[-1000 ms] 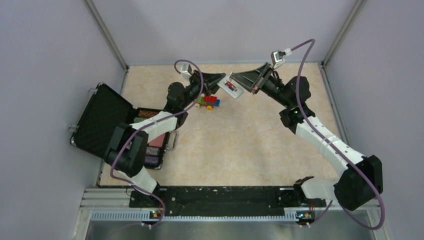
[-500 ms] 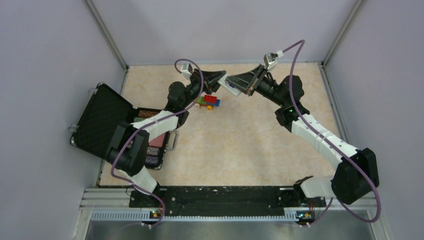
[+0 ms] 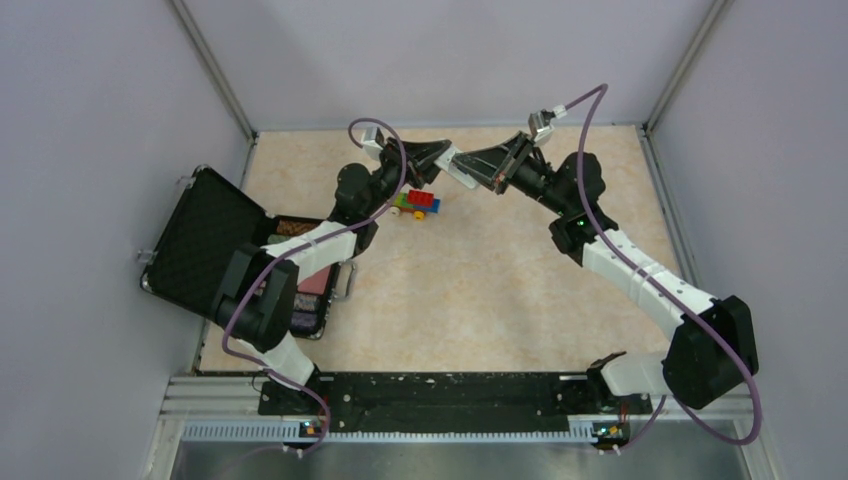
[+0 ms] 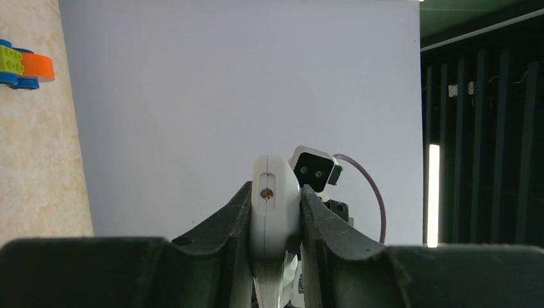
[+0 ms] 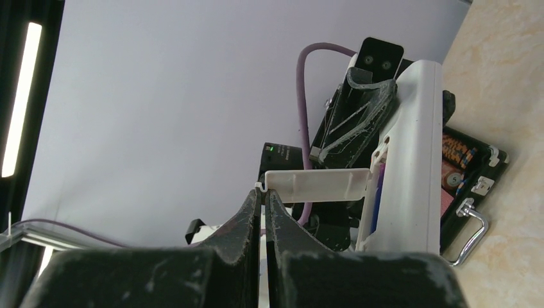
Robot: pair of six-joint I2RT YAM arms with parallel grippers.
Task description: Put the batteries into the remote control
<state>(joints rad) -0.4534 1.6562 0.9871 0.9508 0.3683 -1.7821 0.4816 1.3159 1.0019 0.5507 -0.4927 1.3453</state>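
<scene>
Lavender walls around a beige marbled table (image 3: 480,290). Above its far side, the left pincer (image 4: 276,208) is clamped on the white remote control (image 4: 274,186). The right pincer (image 5: 263,196) is pinched tight on the back cover (image 5: 317,185), which sticks out sideways from the remote. A blue-purple battery (image 5: 379,186) peeks out of the compartment.
</scene>
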